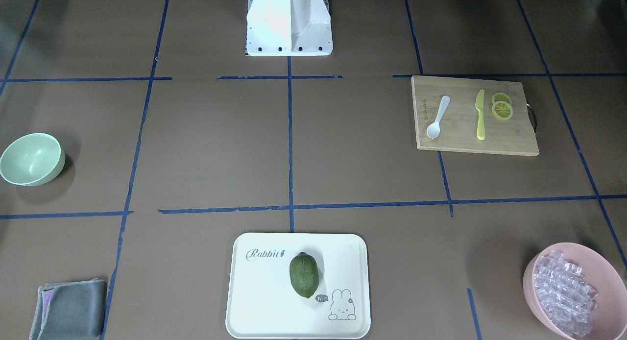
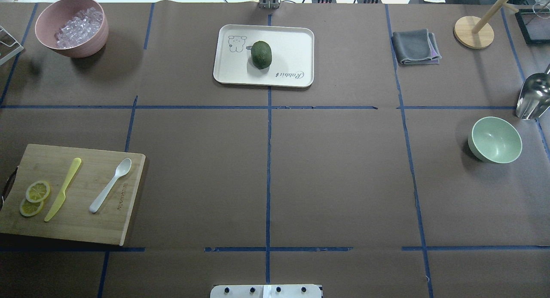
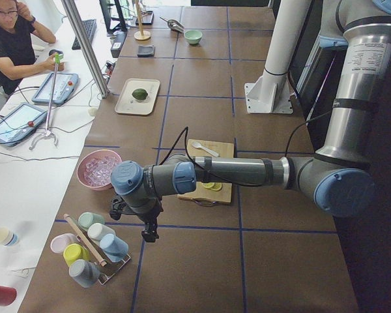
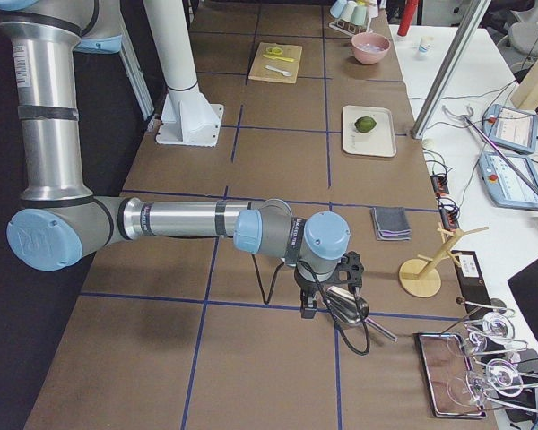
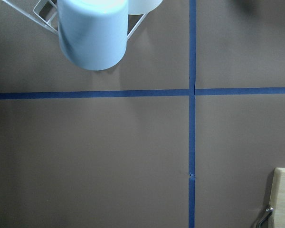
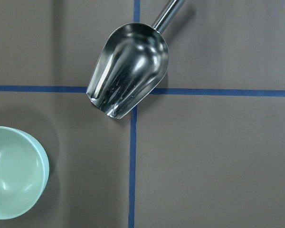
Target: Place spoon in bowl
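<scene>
The white spoon (image 2: 111,185) lies on a wooden cutting board (image 2: 86,223) at the table's left, head pointing away from the robot; it also shows in the front view (image 1: 437,117). The mint-green bowl (image 2: 495,139) stands empty at the table's right and shows in the right wrist view (image 6: 12,178). My left gripper (image 3: 150,231) hangs over the table beyond the board's left end, far from the spoon. My right gripper (image 4: 308,309) hangs near the bowl's end of the table. Both show only in the side views, and both are open.
A yellow-green knife (image 2: 63,188) and lemon slices (image 2: 34,197) share the board. A pink bowl of ice pieces (image 2: 71,27), a tray (image 2: 288,74) with a green fruit (image 2: 261,54), a grey cloth (image 2: 416,47), a metal scoop (image 6: 128,90) and a cup rack (image 3: 91,244) stand around.
</scene>
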`<move>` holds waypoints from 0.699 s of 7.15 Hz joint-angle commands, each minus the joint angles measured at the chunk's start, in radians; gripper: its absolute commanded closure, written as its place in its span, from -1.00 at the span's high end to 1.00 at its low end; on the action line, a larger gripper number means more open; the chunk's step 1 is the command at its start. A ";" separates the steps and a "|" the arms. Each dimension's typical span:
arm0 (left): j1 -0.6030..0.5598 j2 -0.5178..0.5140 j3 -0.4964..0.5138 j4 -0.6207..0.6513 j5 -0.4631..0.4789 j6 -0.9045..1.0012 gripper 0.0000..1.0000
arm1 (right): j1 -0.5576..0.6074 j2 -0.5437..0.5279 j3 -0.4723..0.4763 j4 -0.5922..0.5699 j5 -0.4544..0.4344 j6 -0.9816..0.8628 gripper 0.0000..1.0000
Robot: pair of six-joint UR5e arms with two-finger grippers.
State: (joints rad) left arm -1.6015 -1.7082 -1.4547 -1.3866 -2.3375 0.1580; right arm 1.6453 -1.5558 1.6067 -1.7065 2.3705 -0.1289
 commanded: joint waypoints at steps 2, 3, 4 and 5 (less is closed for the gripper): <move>0.000 0.016 0.001 -0.011 -0.002 -0.002 1.00 | 0.001 -0.001 0.002 0.005 0.000 0.005 0.99; 0.000 0.016 0.000 -0.014 -0.003 -0.002 1.00 | 0.001 -0.001 0.002 0.005 0.000 0.006 0.99; 0.000 0.016 0.002 -0.014 -0.003 -0.002 1.00 | 0.001 -0.001 0.006 0.005 0.001 0.006 0.99; 0.000 0.016 0.004 -0.014 -0.003 -0.003 1.00 | 0.001 -0.001 0.004 0.005 0.001 0.006 0.99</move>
State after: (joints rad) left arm -1.6014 -1.6925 -1.4527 -1.3997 -2.3407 0.1561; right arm 1.6459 -1.5569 1.6107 -1.7012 2.3710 -0.1230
